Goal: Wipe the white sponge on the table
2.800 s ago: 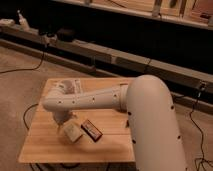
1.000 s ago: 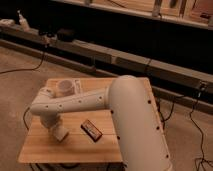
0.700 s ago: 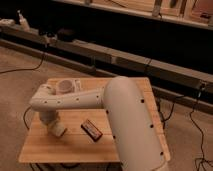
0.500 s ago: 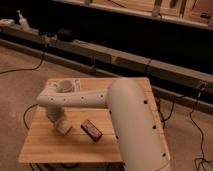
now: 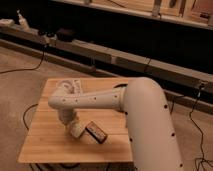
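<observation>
White sponge sits on the table, front of centre, and its long axis seems to run diagonally toward the near right corner. My gripper is down on its upper left end; clamped or not, I can't tell. Dark packet lies just right, angled likewise

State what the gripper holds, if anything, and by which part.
Cannot be told. The gripper meets the white sponge at its upper-left end, low over the table, but the contact itself is hidden.
</observation>
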You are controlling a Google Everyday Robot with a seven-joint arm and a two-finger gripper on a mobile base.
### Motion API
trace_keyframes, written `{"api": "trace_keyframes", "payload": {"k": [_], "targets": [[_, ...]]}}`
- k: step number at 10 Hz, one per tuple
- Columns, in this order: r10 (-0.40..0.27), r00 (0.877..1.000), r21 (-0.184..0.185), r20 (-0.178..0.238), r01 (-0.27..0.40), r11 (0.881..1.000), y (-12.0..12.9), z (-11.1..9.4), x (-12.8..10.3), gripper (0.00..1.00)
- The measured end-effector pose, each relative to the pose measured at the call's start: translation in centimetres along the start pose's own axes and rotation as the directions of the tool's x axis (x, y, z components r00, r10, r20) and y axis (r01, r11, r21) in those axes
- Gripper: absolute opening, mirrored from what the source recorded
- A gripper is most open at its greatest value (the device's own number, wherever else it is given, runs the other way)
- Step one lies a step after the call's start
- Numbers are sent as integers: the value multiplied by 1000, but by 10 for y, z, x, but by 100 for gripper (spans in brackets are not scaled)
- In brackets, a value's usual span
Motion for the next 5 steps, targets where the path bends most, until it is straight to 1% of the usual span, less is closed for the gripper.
{"api": "trace_keyframes", "payload": {"k": [1, 2, 3, 4, 5], "targets": [[-13, 1000, -6, 7, 14, 1000, -12, -1, -10, 26], [-37, 999, -5, 17, 37, 999, -29, 1, -17, 31], [-67, 998, 1, 18, 67, 998, -48, 5, -18, 31], [-105, 994, 9, 12, 105, 994, -70, 8, -13, 31], [-129, 992, 11, -6, 129, 992, -83, 8, -4, 31]]}}
